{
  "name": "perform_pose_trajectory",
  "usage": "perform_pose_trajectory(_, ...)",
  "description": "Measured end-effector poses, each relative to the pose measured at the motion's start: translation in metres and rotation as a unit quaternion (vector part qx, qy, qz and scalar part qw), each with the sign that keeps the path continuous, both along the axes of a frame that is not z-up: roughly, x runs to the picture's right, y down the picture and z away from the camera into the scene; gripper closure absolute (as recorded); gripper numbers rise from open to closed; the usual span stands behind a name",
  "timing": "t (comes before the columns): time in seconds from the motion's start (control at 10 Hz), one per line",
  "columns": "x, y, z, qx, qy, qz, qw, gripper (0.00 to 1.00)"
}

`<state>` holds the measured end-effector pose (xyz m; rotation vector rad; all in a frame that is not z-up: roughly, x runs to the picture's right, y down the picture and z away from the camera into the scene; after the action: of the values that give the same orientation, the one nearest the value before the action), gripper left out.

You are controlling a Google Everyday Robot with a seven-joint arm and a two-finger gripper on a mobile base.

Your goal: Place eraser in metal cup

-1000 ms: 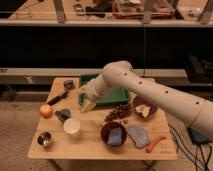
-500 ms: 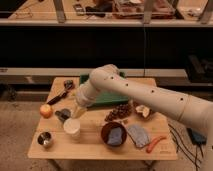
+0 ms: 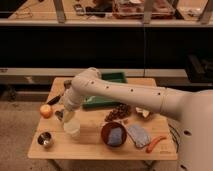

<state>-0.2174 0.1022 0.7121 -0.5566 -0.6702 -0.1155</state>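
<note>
Eraser (image 3: 59, 114) on table (image 3: 90, 146), pincer (image 3: 65, 116) just beside it, metal cup (image 3: 45, 140) apart

This is looking like a robot test lab, not a home. The claw (image 3: 67, 116) is hanging low over a small wooden table (image 3: 95, 148) that is standing alone on a speckled floor (image 3: 17, 127). Loose props are lying around the claw: an orange (image 3: 45, 110) to its left, a bowl (image 3: 114, 135) to its right and a green tray (image 3: 114, 77) behind it. Well behind it, a long dark workbench (image 3: 105, 50) is carrying trays and clutter.
</note>
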Motion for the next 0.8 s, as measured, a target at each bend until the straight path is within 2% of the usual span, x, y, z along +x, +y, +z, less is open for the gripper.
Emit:
perform_pose_trajectory(0.2,-0.006,0.004,0.017,-0.013,0.025,0.015,0.9995,0.35)
perform_pose_trajectory(0.4,-0.007,0.003,0.026,-0.022,0.039,0.025,0.9987,0.35)
perform_pose_trajectory(0.8,-0.011,0.001,0.037,-0.021,0.06,0.04,0.9972,0.35)
